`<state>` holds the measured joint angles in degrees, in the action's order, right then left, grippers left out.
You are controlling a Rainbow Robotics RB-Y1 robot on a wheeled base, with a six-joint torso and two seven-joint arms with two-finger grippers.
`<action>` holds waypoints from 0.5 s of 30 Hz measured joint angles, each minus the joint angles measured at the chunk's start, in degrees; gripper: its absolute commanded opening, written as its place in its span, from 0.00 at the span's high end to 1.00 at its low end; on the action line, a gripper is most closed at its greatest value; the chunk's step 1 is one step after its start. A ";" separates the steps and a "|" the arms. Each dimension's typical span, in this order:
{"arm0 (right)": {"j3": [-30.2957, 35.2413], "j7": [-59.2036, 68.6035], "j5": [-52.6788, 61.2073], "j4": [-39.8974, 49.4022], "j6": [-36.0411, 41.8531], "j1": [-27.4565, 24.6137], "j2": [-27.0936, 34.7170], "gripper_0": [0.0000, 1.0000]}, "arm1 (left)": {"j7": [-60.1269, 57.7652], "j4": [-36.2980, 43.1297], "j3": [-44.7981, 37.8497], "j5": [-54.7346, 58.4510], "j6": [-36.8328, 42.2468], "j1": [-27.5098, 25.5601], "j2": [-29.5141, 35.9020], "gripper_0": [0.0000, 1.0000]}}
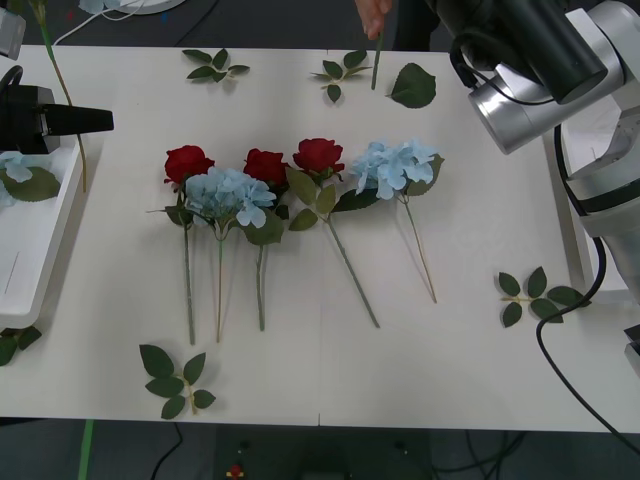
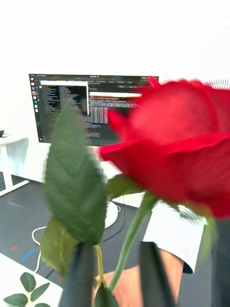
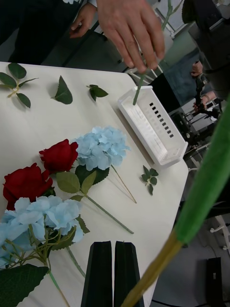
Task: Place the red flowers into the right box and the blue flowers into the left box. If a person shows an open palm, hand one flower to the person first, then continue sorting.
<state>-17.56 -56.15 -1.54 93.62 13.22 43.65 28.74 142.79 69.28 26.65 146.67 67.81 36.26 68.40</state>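
Note:
Close before the right wrist camera stands a red flower (image 2: 182, 144), bloom up. My right gripper (image 2: 117, 254) is open, its black fingers (image 2: 81, 278) standing apart on either side of the stem. A person's hand (image 1: 372, 15) holds that stem (image 1: 377, 60) beyond the table's far edge. Three red flowers (image 1: 188, 162) and two blue flowers (image 1: 230, 195) lie in a row mid-table. One blue flower (image 1: 12, 165) rests in the left box (image 1: 30, 250). My left gripper (image 1: 105, 122) hovers by that box, shut and empty. The right box (image 3: 153, 124) holds nothing.
A long green stem (image 1: 62, 85) slants past the left gripper, outside its fingers. Loose leaf sprigs (image 1: 215, 68) lie along the far edge, at the right (image 1: 535, 295) and near the front (image 1: 175, 380). The raised right arm (image 1: 520, 70) hangs over the table's far right corner.

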 measured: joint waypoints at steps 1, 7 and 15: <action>-0.05 0.00 0.00 0.00 0.00 0.00 0.00 0.00 | 0.00 0.00 0.00 0.00 0.00 0.00 0.00 1.00; -0.06 0.00 0.00 0.00 0.00 0.00 0.00 0.00 | 0.00 0.00 0.00 0.00 0.00 0.00 0.00 1.00; -0.06 0.00 0.00 -0.01 -0.01 0.00 0.00 0.00 | 0.00 0.00 0.00 0.00 0.00 0.00 0.00 1.00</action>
<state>-17.63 -56.15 -1.53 93.61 13.21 43.65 28.74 142.79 69.28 26.65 146.67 67.81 36.26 68.40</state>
